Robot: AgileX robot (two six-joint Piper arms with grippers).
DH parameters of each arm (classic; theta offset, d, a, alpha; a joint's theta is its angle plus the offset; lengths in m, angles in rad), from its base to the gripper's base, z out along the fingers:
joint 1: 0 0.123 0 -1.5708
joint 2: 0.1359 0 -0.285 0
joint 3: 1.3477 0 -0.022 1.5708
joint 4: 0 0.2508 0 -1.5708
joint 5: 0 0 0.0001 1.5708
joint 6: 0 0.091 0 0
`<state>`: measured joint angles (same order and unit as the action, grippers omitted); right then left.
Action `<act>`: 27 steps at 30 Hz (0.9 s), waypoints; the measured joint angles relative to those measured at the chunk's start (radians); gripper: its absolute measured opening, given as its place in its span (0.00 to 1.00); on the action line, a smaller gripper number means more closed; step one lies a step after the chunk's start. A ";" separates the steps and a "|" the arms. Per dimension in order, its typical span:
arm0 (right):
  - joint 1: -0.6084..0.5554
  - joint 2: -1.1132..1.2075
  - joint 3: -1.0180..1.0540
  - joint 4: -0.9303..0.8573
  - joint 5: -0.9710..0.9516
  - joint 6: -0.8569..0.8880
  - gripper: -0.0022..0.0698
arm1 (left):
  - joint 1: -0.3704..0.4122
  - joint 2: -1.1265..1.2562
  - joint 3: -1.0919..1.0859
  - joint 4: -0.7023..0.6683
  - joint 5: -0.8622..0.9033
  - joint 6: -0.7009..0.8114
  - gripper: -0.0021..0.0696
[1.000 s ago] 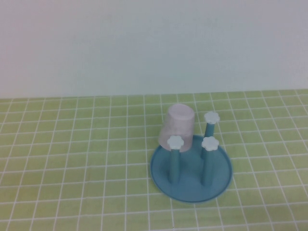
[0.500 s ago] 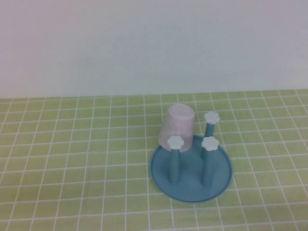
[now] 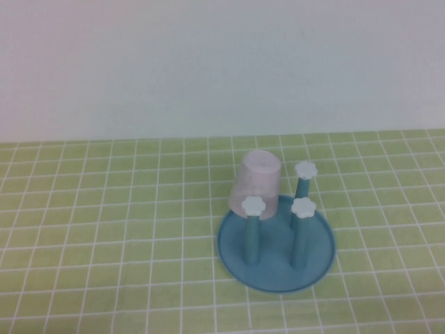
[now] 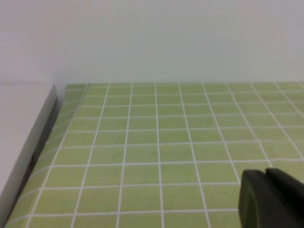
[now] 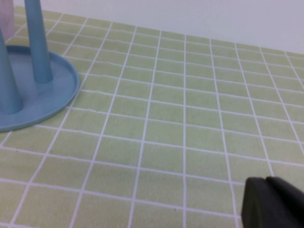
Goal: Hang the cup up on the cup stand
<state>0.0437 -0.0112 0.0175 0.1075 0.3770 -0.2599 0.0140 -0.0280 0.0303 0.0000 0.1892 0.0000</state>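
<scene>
The pale pink cup (image 3: 258,182) sits upside down, slightly tilted, over the back left peg of the blue cup stand (image 3: 277,268). Three pegs with white flower caps stand bare. Neither gripper shows in the high view. In the left wrist view my left gripper (image 4: 266,174) is shut and empty over bare green tiles. In the right wrist view my right gripper (image 5: 268,181) is shut and empty, well away from the stand's base (image 5: 57,90); a sliver of the cup (image 5: 5,19) shows at the frame edge.
A green tiled mat (image 3: 104,229) covers the table, with a white wall behind it. In the left wrist view the mat's edge (image 4: 52,137) meets a white surface.
</scene>
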 joint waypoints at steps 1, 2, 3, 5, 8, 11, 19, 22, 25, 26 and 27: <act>0.000 0.000 0.000 0.000 0.000 0.000 0.03 | -0.002 0.000 0.000 0.000 0.008 0.021 0.03; 0.000 0.000 0.000 0.000 0.000 0.000 0.03 | -0.004 0.000 0.000 0.000 0.013 0.037 0.03; 0.000 0.000 0.000 0.000 0.000 0.000 0.03 | -0.012 0.000 0.000 0.000 0.017 0.049 0.03; 0.000 0.000 0.000 0.000 0.000 0.000 0.03 | -0.030 0.000 0.000 0.000 0.025 0.069 0.03; 0.000 0.000 0.000 0.000 0.000 0.000 0.03 | -0.065 0.000 0.002 0.000 0.059 0.091 0.03; 0.000 0.000 0.000 0.000 0.000 0.000 0.03 | -0.097 0.000 0.002 -0.006 0.100 0.091 0.03; 0.000 0.000 0.000 0.000 0.000 0.000 0.03 | -0.099 0.000 0.002 -0.021 0.112 0.084 0.03; 0.000 0.000 0.000 0.000 0.000 0.000 0.03 | -0.099 0.000 0.002 -0.021 0.112 0.087 0.03; 0.000 0.000 0.000 0.000 0.000 0.000 0.03 | -0.099 0.000 0.002 -0.021 0.112 0.087 0.03; 0.000 0.000 0.000 0.000 0.000 0.000 0.03 | -0.099 0.000 0.002 -0.021 0.112 0.087 0.03; 0.000 0.000 0.000 0.000 0.000 0.000 0.03 | -0.099 0.000 0.002 -0.021 0.112 0.087 0.03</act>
<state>0.0437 -0.0112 0.0175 0.1075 0.3770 -0.2599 -0.0851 -0.0280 0.0318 -0.0212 0.3014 0.0875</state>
